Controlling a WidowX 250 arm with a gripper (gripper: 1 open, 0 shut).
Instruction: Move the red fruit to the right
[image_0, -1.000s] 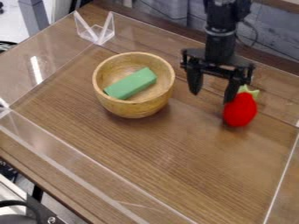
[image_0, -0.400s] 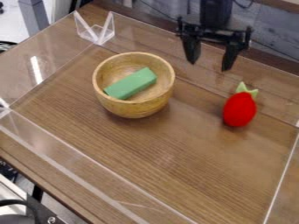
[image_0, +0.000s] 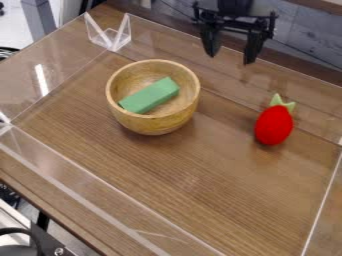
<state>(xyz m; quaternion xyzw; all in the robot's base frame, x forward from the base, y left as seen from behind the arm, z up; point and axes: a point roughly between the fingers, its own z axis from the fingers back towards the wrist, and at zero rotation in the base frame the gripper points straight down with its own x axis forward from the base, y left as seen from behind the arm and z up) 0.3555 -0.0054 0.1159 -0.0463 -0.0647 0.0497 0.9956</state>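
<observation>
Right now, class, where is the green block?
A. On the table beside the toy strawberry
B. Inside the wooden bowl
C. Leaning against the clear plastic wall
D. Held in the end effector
B: the green block lies inside the wooden bowl, while the toy strawberry sits alone on the table to its right and the open end effector holds nothing.

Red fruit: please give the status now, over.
Gripper open, empty, raised above the table. Red fruit lying free, right of the wooden bowl. Nothing in the way.
</observation>
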